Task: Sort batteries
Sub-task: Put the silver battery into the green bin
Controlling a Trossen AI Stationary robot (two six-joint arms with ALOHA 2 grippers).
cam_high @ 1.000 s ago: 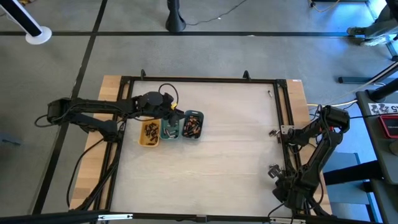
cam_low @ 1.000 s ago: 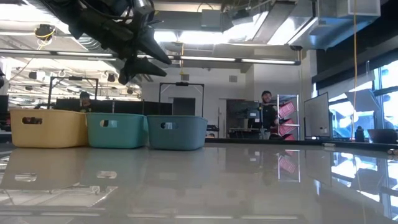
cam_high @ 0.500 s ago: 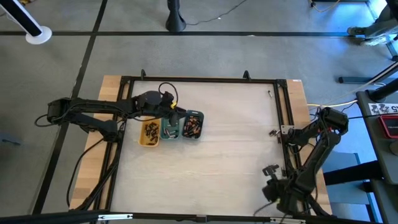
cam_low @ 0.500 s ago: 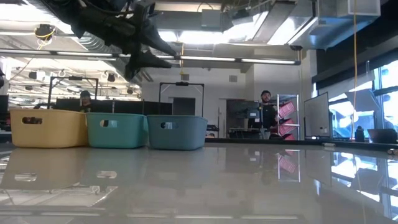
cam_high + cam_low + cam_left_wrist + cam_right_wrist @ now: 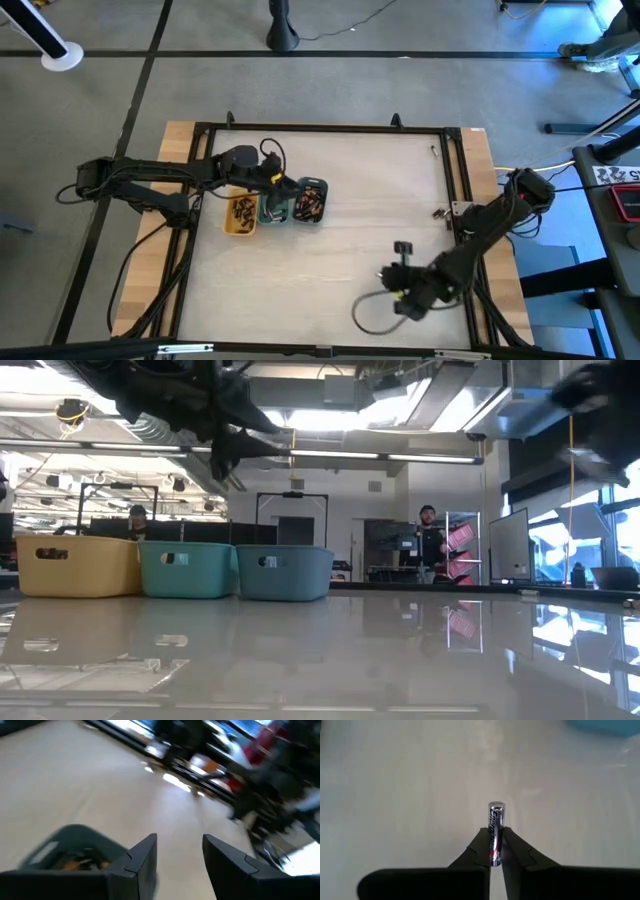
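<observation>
Right there, one battery (image 5: 496,832) sits pinched upright between the right gripper (image 5: 496,851) fingertips, silvery cap poking out beyond them, bare tabletop behind it. In the overhead picture that gripper (image 5: 402,250) is right of centre in the lower half, its arm stretched low and slanting up to its base at the right edge of the table (image 5: 380,190). Most of the other batteries (image 5: 307,204) lie heaped in the trays at centre-left: a dark pile in the grey-blue tray (image 5: 311,182), more in the yellow tray (image 5: 233,228), with the green tray (image 5: 272,216) between them, all three touching in a row. The left gripper (image 5: 287,185) hovers over the green and grey-blue trays, arm reaching in horizontally from the left edge, its two fingers (image 5: 142,857) spread apart with nothing between them. From table height it (image 5: 228,445) hangs at the upper left, above the row.
</observation>
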